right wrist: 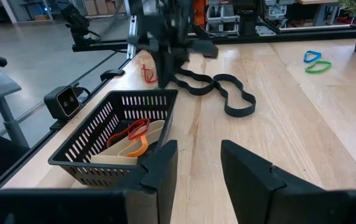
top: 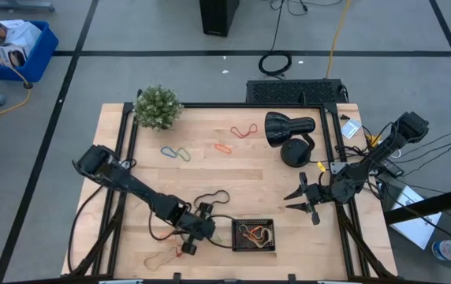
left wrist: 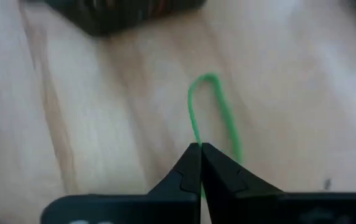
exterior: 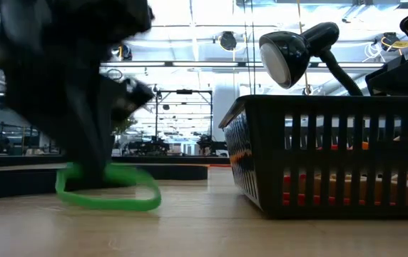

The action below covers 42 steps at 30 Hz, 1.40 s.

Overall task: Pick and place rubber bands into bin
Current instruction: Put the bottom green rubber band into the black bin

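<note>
Left gripper [left wrist: 200,152]: down at the table just left of the bin, fingers pinched together on a green band [left wrist: 218,112].
Right gripper [right wrist: 196,171]: waits near the table's right edge, fingers apart, holding nothing.
Bin [top: 254,235]: front centre of the table, with red, orange and tan bands inside.
Black band [right wrist: 218,87]: loose on the wood beyond the bin.

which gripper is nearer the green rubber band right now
Left. The left gripper has its fingers shut on the thin green rubber band by the small black slatted bin; the right gripper waits farther off.
</note>
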Available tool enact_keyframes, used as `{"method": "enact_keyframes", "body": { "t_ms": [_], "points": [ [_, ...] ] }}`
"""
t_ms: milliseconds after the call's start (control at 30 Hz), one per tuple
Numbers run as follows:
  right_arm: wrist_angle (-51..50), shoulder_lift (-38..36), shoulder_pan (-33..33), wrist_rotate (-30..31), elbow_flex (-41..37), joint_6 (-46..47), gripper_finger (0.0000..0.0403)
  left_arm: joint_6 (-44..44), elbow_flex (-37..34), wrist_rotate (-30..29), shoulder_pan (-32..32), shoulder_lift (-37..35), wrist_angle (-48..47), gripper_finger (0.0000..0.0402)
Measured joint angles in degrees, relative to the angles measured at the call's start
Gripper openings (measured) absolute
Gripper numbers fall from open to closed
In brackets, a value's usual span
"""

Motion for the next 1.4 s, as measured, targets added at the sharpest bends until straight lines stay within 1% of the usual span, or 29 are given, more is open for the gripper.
{"method": "enact_keyframes", "body": {
  "t_ms": [100, 233, 367, 467, 500, 567, 633, 733, 900, 967, 1100, 1167, 1233, 1400],
  "points": [
    [-0.14, 0.00, 0.00, 0.00, 0.00, -0.02, 0.0119, 0.38, 0.02, 1.18, 0.56, -3.34, 0.35, 0.0006],
    [-0.20, -0.01, 0.00, 0.00, 0.00, -0.02, 0.0117, 3.46, 0.02, 1.15, 1.06, -9.35, 0.88, 0.0006],
    [-0.23, 0.00, 0.00, 0.00, 0.00, -0.44, 0.0117, 10.34, 0.02, -1.33, 1.10, -15.16, 3.75, 0.0004],
    [-0.27, -0.01, 0.00, 0.02, 0.00, -1.93, 0.0120, 16.77, 0.06, -5.01, 1.15, -17.77, 9.42, 0.0006],
    [-0.33, 0.01, 0.00, 0.02, 0.00, -2.52, 0.0121, 19.04, 0.13, -5.38, 1.23, -18.14, 11.04, 0.0004],
    [-0.30, -0.01, 0.00, 0.02, 0.00, -2.78, 0.0121, 22.86, 0.11, -5.73, 1.62, -18.25, 13.62, 0.0004],
    [-0.37, 0.00, 0.00, 0.02, 0.00, -2.80, 0.0119, 24.77, 0.11, -5.71, 2.22, -17.91, 15.06, 0.0005],
    [-0.52, 0.01, 0.00, 0.01, 0.00, -2.86, 0.0117, 25.66, 0.13, -5.80, 3.65, -16.04, 17.57, 0.0003],
    [-0.61, -0.01, 0.00, 0.02, 0.00, -3.02, 0.0119, 26.93, 0.11, -5.77, 5.57, -10.53, 22.07, 0.0004],
    [-0.64, 0.01, 0.00, 0.02, 0.00, -3.02, 0.0120, 27.71, 0.11, -4.64, 6.23, -8.12, 25.01, 0.0003],
    [-0.90, 0.01, 0.00, 0.02, 0.00, -3.02, 0.0120, 27.58, 0.11, -3.11, 6.93, -4.76, 27.43, 0.0006],
    [-1.03, -0.01, 0.00, 0.01, 0.00, -3.02, 0.0119, 27.81, 1.26, -3.16, 6.93, -3.69, 24.89, 0.0004],
    [-1.26, 0.01, 0.01, 0.01, 0.00, -3.02, 0.0119, 27.69, 4.45, -3.16, 6.87, -2.85, 18.55, 0.0004],
    [-1.98, -0.01, 0.00, 0.02, 0.00, -3.01, 0.0118, 26.91, 17.32, -4.22, 6.87, 1.35, -0.48, 0.0003]
  ]
}}
